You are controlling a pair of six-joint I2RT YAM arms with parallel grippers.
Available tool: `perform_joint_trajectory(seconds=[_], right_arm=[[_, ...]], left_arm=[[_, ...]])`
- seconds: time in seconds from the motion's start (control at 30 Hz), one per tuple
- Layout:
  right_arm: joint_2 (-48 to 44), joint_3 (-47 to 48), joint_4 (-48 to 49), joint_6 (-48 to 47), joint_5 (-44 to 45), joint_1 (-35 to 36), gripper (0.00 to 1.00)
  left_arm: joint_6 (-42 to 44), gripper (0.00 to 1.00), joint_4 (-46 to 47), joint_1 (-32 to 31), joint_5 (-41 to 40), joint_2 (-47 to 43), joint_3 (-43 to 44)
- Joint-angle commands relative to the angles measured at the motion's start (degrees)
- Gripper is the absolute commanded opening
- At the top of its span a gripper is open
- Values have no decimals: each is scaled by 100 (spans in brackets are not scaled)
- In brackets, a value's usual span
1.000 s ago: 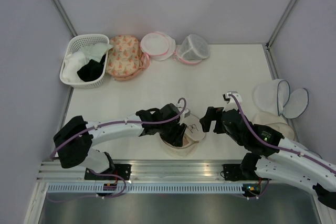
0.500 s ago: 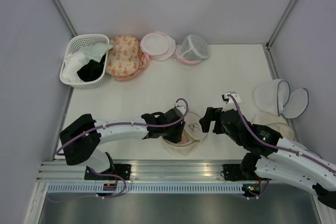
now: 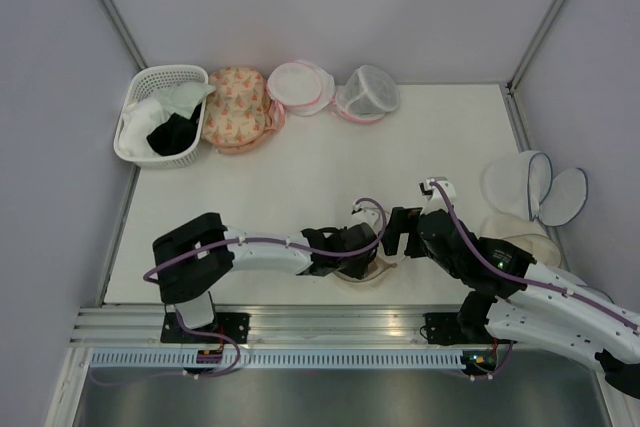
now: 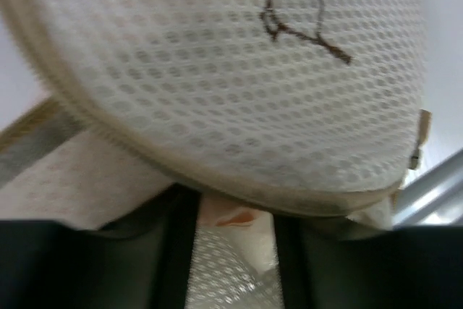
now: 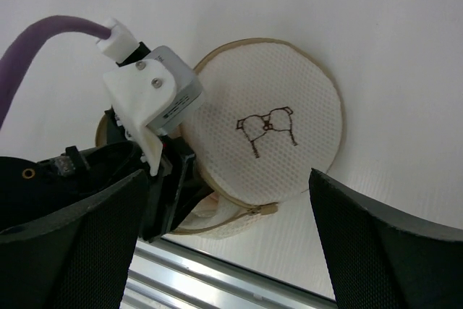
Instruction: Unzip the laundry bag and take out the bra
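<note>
- L gripper [image 4: 231, 258]: its tips are pushed in under the lid of the laundry bag [image 5: 289, 99], from the bag's left side. Fingers part way apart, with mesh and pink cloth between them. Can't tell if they pinch it.
- Laundry bag: sits near the front edge of the table [image 3: 300, 177], just past the metal rail [image 3: 320, 322]. Zip is open at the front and the lid w/ the little black drawing [image 5: 266, 127] is tipped up.
- Bra [image 4: 233, 216]: inside the bag. Only a small pale pink bit shows in the gap under the lid, which hides the rest.
- From above, the L arm covers most of the bag.
- R gripper [image 3: 398, 232]: just beside the bag on its right, up off the table, fingers wide apart, holding nothing.
- Farther right of the bag: a cream round thing [image 3: 525, 244] and 2 open white bags w/ dark trim [image 3: 520, 185].
- Far behind the bag, along the back of the table: 2 pink-trimmed bags [image 3: 298, 87], a peach flower bag [image 3: 238, 107], and at the far left a white basket [image 3: 170, 72] w/ white and black clothes.
</note>
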Motion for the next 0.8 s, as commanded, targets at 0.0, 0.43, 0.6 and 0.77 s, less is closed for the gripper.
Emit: perform_joint_trajectory(seconds=[0.0,0.43,0.6,0.77], right_arm=[[-30,-12,122,-54,-60,-2,96],[-74,-21,78,-63,-78,-10,92],[67,-56,139,-63,-130,-11,91],[145,-144,385,-63,-411,-11,89]], left_arm=[[-412,40,-130,-27,-293,779,22],[-553,2,-665,-141,-767,-464,83],[-413,2,-991,-141,-1189,-1539,382],[-360,2,-1158,-141,-1391,-2023,559]])
